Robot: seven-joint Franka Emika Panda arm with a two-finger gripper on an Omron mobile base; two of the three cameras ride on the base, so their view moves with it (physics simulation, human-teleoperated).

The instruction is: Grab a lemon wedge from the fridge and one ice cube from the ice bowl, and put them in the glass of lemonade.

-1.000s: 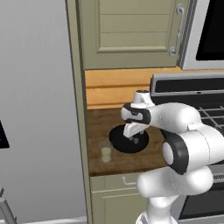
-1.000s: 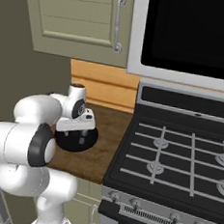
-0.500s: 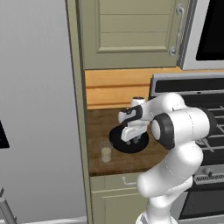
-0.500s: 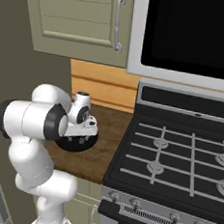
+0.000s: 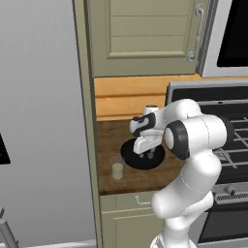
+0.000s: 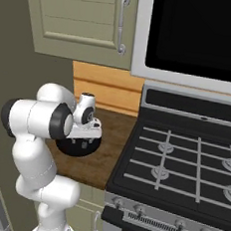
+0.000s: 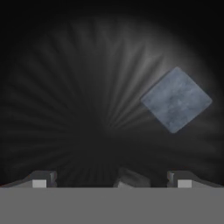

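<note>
My gripper (image 5: 146, 155) hangs open just inside the ice bowl (image 5: 130, 158), a wide black dish on the wooden counter. From the other side the gripper (image 6: 80, 143) hides the middle of the bowl (image 6: 70, 150). Looking down along the gripper (image 7: 111, 180), one grey square ice cube (image 7: 176, 99) lies on the bowl's dark floor (image 7: 65, 87), off to the right beyond the fingertips (image 7: 40, 180). A second grey piece (image 7: 131, 177) sits between the tips, partly cut off. The glass of lemonade (image 5: 116, 168) stands left of the bowl. The fridge (image 5: 43, 121) is shut. The lemon wedge is out of view.
A stove (image 6: 183, 164) with light grey grates borders the counter on the right. Beige cabinets (image 5: 150, 34) hang above, and a dark microwave (image 6: 195, 35) sits over the stove. The counter's front edge (image 5: 131, 190) lies just below the glass.
The hand has dropped lower into the bowl and the arm's elbow has swung round. The jaws have stayed open.
</note>
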